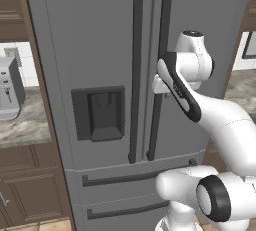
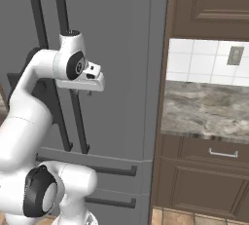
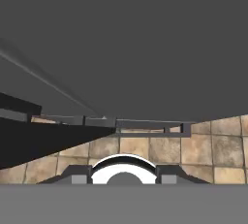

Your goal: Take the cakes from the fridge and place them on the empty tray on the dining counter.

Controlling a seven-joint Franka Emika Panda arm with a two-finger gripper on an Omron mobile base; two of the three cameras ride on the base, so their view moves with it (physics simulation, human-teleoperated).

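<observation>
Kitchen cabinets flank the shut fridge [image 1: 100, 75], whose stiff, heavy right door I'd pull by its long handle [image 1: 159, 75], my hand [image 2: 90, 92] there, grip unclear.

We see coffee machine [image 1: 9, 87] on marbled counter [image 1: 25, 122], brown cabinets [image 2: 204, 180], white tile backsplash [image 2: 204, 61], tiled floor [image 3: 193, 148].

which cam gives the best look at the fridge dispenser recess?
Left base view. The dispenser recess faces the camera there, fully visible on the fridge's closed left door, beside the long dark handles. In the right base view the arm covers that part of the door. The hand view looks along the grey door face toward the floor tiles.
</observation>
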